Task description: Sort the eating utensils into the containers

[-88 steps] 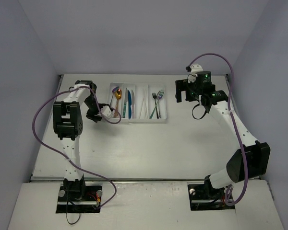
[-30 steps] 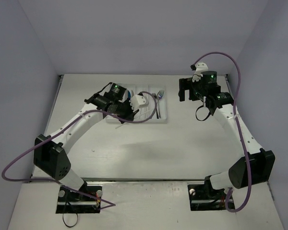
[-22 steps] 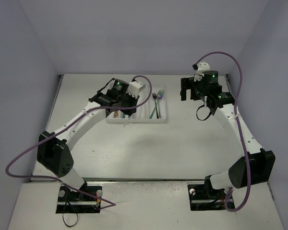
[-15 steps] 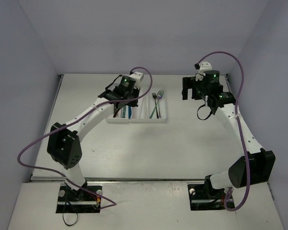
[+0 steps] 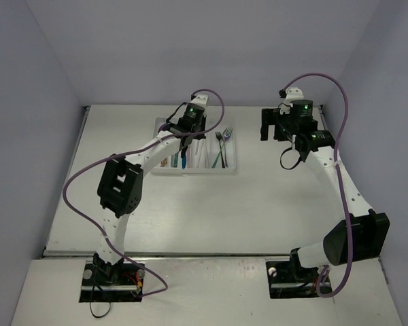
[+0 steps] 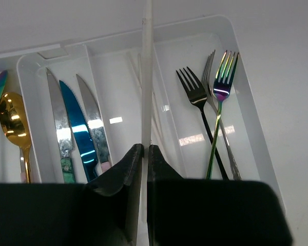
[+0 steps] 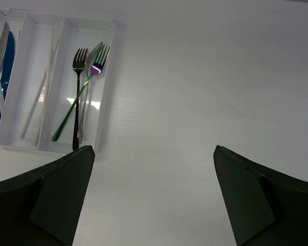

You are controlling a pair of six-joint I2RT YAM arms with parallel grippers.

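Over the tray (image 6: 249, 110), the left claw (image 6: 145, 154) is pinched tight on a stick (image 6: 148, 77), likely light, thin and slippery, best held mid-length. The right claw (image 7: 153, 154) gapes wide, empty.

1. A white table (image 5: 258, 204) is seen, its surface smooth and faintly lit by reflections.
2. A pale strip (image 5: 62, 190) is seen running along the table's left side.
3. Plain pale walls (image 5: 190, 47) are set behind the table and at both sides.
4. A white board (image 5: 211, 292) is laid along the near edge, separated from the table by a dark seam.
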